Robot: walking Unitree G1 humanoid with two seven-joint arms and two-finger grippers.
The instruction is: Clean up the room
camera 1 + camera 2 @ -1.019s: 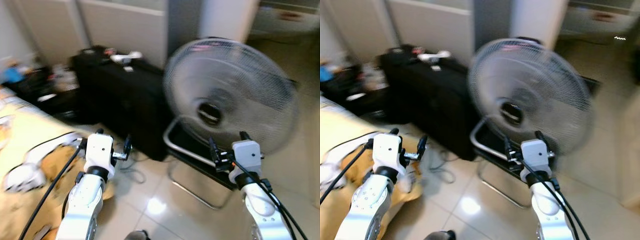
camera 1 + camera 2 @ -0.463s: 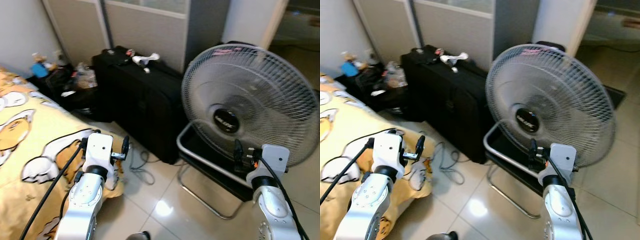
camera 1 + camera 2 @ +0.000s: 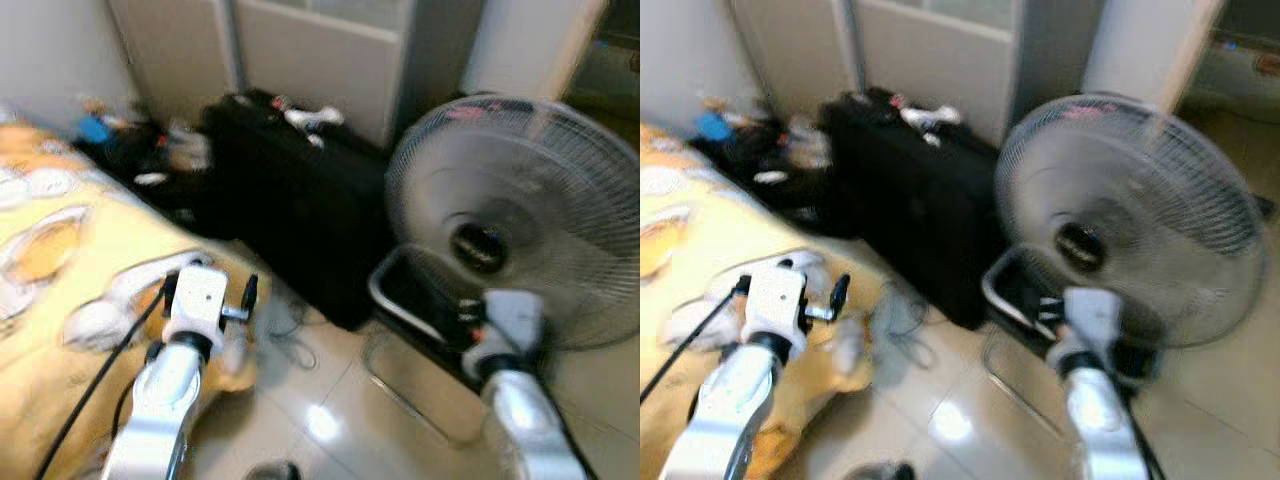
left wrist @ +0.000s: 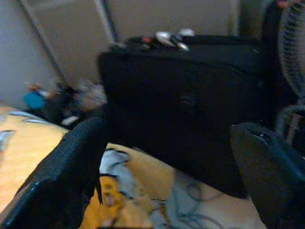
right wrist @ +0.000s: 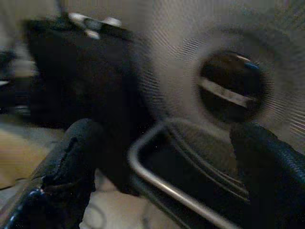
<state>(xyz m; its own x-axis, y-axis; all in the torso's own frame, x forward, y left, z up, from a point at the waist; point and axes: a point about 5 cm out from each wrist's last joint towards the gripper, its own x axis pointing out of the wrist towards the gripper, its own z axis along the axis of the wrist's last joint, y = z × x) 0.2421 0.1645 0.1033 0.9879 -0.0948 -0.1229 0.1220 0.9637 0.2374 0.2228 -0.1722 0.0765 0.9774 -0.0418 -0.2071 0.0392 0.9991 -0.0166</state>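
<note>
A heap of small clutter (image 3: 150,150) lies on the floor by the wall, between the yellow bedspread (image 3: 50,260) and the black suitcase (image 3: 300,215), well beyond both grippers. The left gripper (image 3: 240,300) is raised level over the bedspread's corner and the right gripper (image 3: 470,320) before the fan (image 3: 520,215), both with fingers spread wide and empty. The frames are blurred, so the clutter's pieces and the white thing atop the suitcase cannot be made out.

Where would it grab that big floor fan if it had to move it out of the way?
Probably by the metal tube frame under the fan, coming from the front. It is a thin rounded bar that two fingers could close around, while the wire cage is wide and domed, with nothing narrow to pinch. The right gripper is open and already faces that bar.
</note>
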